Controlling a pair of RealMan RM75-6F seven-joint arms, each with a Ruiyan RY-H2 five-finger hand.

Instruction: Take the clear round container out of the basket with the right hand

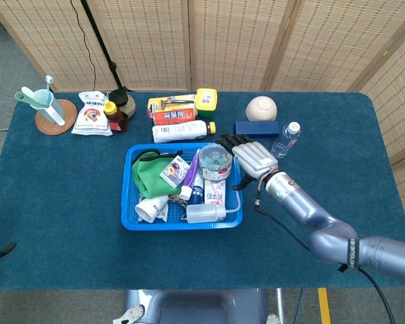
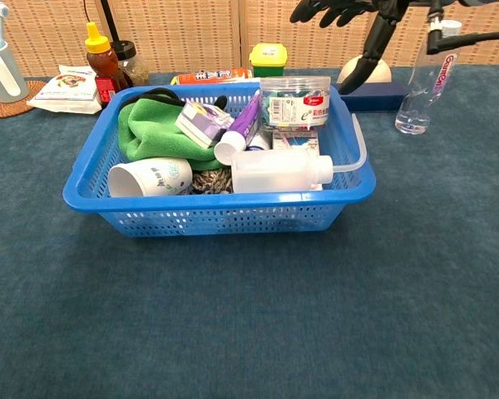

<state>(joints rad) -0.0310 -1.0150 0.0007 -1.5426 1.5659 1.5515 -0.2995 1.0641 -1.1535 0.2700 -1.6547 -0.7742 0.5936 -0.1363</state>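
Right hand hovering at the basket
Right hand [image 1: 251, 157], fingers spread and empty, is hanging just beside the clear round container [image 1: 215, 160] in the blue basket [image 1: 129, 196].

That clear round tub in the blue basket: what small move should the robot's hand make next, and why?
Probably lower the open right hand onto the clear round container. The hand hovers above the blue basket's right rim, fingers spread, touching nothing, and the container stands upright in the back right corner, its top unobstructed.

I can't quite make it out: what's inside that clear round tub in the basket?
Small, mostly blue and green bits fill the tub, seen through its wall and lid. What they are is too small to tell; its label hides some.
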